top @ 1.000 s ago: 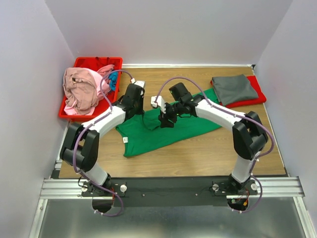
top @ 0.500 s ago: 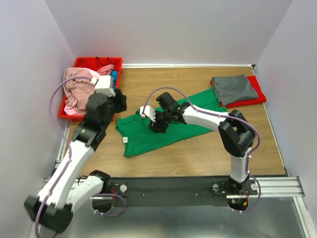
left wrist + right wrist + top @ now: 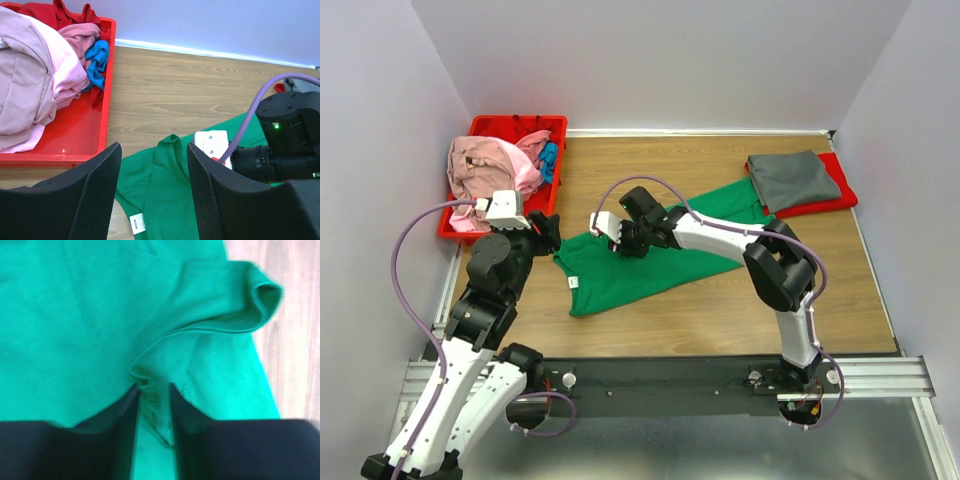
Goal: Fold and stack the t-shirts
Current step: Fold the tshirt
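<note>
The green t-shirt (image 3: 650, 265) is spread flat on the wooden table (image 3: 720, 310), near its middle. Its long axis runs on a diagonal, from the near left to the far right. The end carrying the white neck label (image 3: 573, 283) points to the near left; the other end reaches to just beside the folded dark grey t-shirt (image 3: 788, 178). A sleeve (image 3: 250, 300) is seen rumpled and curled up at its edge, towards the bare wood.

A raised fold of the green cloth lies between the closing fingers of the right gripper (image 3: 153, 390), which is lowered onto the shirt's left part. The left gripper (image 3: 154, 150) is held above the table's left side, its fingers spread wide with nothing between them.

The grey shirt is laid on a red piece at the far right. The pink t-shirt (image 3: 480, 175) is heaped in the red bin (image 3: 545, 125) at the far left, with a blue one (image 3: 551, 158) beside it.
</note>
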{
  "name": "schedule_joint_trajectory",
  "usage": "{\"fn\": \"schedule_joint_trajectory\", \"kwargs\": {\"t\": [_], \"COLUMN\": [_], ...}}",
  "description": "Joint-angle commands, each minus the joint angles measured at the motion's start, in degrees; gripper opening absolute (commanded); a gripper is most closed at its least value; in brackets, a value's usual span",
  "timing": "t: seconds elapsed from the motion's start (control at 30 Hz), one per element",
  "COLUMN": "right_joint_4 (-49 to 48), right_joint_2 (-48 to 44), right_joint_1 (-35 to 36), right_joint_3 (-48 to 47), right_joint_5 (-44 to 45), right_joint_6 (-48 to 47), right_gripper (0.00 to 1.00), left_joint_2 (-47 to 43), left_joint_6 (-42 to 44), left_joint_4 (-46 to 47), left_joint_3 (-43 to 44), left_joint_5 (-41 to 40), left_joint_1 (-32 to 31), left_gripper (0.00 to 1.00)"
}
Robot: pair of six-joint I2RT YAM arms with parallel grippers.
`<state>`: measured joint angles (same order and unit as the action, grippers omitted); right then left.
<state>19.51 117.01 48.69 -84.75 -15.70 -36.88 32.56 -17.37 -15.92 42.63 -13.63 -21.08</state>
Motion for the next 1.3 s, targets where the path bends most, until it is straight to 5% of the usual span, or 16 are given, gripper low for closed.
{"fn": "schedule_joint_trajectory", "kwargs": {"t": [0.0, 0.2, 0.37, 0.43, 0.5, 0.6, 0.7, 0.8, 0.93, 1.03, 1.27], "right_joint_4": [-1.1, -4.4, -6.2, -6.9, -7.6, -7.6, -7.5, -5.8, 6.5, 12.7, 8.2], "right_joint_2": [1.9, 3.0, 5.9, 6.2, 6.1, 4.5, 0.9, -6.0, -15.0, -20.1, -20.8], "right_joint_1": [0.4, -0.4, -2.5, -3.1, -3.3, -3.9, -4.4, -5.1, -5.4, -5.3, -5.1], "right_joint_3": [-2.3, -3.4, -7.9, -8.1, -8.2, -7.3, -5.4, 0.8, 12.8, 19.3, 24.9], "right_joint_5": [4.4, 11.4, 21.7, 24.3, 27.1, 27.0, 24.1, 12.1, -13.1, -20.6, -10.2], "right_joint_6": [1.7, 5.8, 11.7, 13.4, 14.7, 15.8, 15.2, 9.4, -9.0, -21.7, -18.9], "right_gripper": [0.22, 0.0, 0.01, 0.11, 0.38, 0.62, 0.75, 0.88, 0.92, 0.92, 0.84], "left_joint_2": [-0.7, -2.0, -1.7, -1.8, -1.8, -1.6, -1.6, -2.0, -2.8, -2.9, -3.7], "left_joint_6": [0.4, 0.3, 0.4, 0.4, 0.4, 0.6, 0.8, 0.8, 0.7, 0.7, 0.8], "left_joint_4": [0.7, 1.2, 1.3, 1.5, 1.5, 1.7, 1.7, 1.9, 2.3, 2.5, 2.7], "left_joint_3": [-0.2, -0.7, -0.8, -0.8, -0.9, -1.1, -1.1, -1.2, -1.5, -1.6, -1.7], "left_joint_5": [-1.0, -0.9, -0.7, -0.7, -0.5, -0.3, 0.1, 0.4, 0.6, 0.8, 1.2], "left_joint_1": [0.1, 0.1, 0.1, 0.1, 0.1, 0.1, 0.2, 0.1, 0.2, 0.1, 0.1], "left_gripper": [0.63, 0.63, 0.63, 0.63, 0.63, 0.63, 0.63, 0.63, 0.63, 0.63, 0.63]}}
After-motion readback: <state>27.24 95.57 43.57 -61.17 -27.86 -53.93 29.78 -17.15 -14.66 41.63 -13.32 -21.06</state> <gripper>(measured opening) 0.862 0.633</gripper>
